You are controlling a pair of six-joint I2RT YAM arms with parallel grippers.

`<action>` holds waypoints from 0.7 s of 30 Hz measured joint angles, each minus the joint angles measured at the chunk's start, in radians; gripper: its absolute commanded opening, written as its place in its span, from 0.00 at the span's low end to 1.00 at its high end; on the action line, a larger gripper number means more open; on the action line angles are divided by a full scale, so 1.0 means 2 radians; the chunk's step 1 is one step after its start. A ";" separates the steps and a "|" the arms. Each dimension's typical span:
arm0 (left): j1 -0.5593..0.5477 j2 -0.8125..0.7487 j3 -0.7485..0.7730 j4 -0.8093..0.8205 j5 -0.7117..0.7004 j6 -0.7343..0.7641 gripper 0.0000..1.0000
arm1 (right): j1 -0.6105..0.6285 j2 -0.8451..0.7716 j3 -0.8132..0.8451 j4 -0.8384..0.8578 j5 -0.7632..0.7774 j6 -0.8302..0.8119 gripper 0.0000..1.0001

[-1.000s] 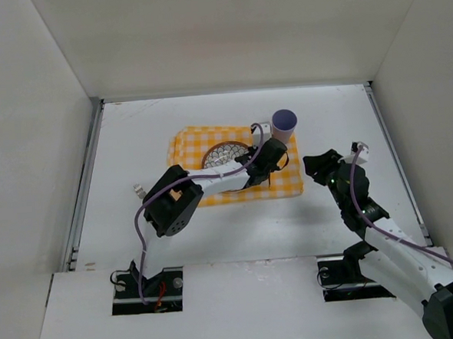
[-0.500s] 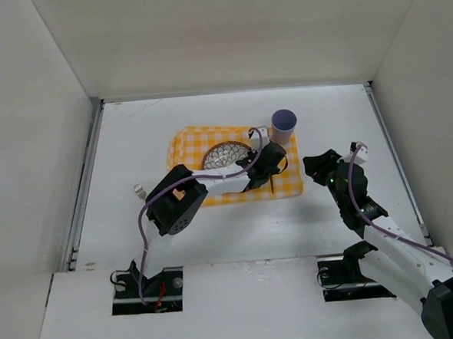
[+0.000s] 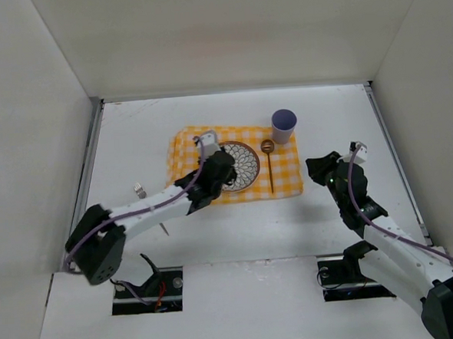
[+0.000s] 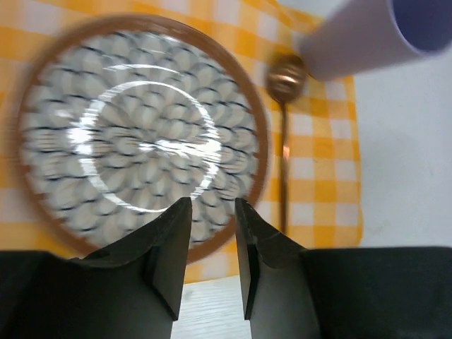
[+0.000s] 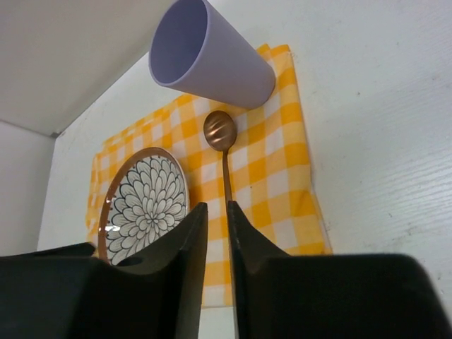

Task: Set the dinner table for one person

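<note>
A yellow-and-white checked cloth (image 3: 185,150) lies on the white dinner table (image 3: 237,222). On the cloth sit a flower-patterned plate (image 3: 241,162) and, to its right, a copper spoon (image 3: 270,167) with its bowl pointing away. A lilac cup (image 3: 284,124) stands at the cloth's far right corner. My left gripper (image 3: 220,170) hovers over the plate's near left rim, open and empty (image 4: 212,205). My right gripper (image 3: 319,168) hangs just right of the cloth; its jaws (image 5: 217,206) stand a narrow slit apart with nothing in them, the spoon (image 5: 222,141) lying beyond them.
A small metal piece (image 3: 139,192) lies on the table left of the cloth. Thin rails (image 3: 85,186) run along both side edges, with white walls all around. The left arm stretches low across the near left part of the table.
The left gripper opened, left the spoon lying on the cloth right of the plate, and drew back left over the plate. The right jaws narrowed.
</note>
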 measured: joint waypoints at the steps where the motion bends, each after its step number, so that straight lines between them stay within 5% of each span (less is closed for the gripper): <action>1: 0.015 -0.037 -0.025 -0.009 -0.006 -0.002 0.31 | 0.001 0.000 0.000 0.000 0.000 0.000 0.20; 10: 0.183 -0.273 -0.192 -0.178 -0.067 -0.035 0.33 | 0.025 0.018 0.000 0.013 -0.005 -0.004 0.35; 21: 0.293 -0.261 -0.255 -0.214 -0.053 -0.055 0.31 | 0.030 0.027 0.000 0.016 -0.010 -0.009 0.38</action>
